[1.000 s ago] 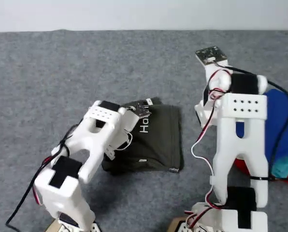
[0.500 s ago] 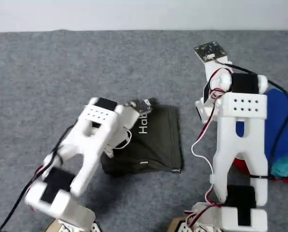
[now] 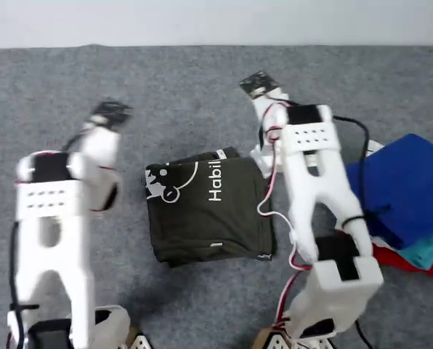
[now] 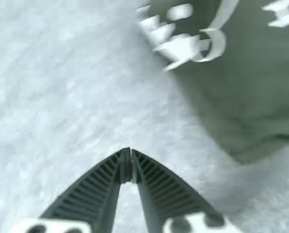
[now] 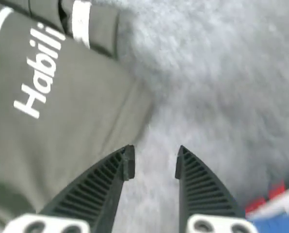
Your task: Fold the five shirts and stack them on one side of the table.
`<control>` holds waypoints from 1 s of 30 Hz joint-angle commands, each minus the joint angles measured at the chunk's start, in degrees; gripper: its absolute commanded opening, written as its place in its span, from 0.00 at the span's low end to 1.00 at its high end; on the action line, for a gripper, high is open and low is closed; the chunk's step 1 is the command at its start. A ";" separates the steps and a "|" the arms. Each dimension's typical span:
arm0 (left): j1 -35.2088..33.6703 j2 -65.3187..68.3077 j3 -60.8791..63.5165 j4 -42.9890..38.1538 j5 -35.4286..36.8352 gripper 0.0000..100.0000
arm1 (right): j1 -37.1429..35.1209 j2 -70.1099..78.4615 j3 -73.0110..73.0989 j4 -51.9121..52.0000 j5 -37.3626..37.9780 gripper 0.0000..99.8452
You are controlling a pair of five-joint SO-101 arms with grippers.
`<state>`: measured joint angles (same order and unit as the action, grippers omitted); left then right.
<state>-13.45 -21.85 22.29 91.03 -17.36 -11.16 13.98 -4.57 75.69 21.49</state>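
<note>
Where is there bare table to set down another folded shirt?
Bare table runs along the far edge behind the folded dark green shirt. Crowded: the right side, with the shirt stack and right arm.

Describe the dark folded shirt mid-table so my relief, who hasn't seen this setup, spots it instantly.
Look at the middle of the grey table, between the left arm and the right arm: one folded shirt lies there alone. It is dark olive with white lettering and a white drawing on top, unlike the blue, teal and red pile beyond the right arm.
</note>
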 commanded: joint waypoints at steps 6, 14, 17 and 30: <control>-11.96 -2.11 -0.31 -1.05 -3.60 0.00 | -1.19 10.77 -11.69 -2.51 0.09 0.15; -11.87 -1.85 -0.22 -4.04 -3.43 0.00 | -2.86 18.51 -24.18 6.29 -6.86 0.28; -11.69 -1.76 -0.22 -4.04 -3.43 0.00 | -3.65 20.18 -26.99 8.04 -8.18 0.27; -11.78 -1.93 3.03 -6.95 -3.60 0.00 | -6.90 27.47 -27.78 7.52 -7.91 0.08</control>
<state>-24.88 -21.93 24.75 85.85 -20.53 -17.23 41.67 -29.45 83.08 13.58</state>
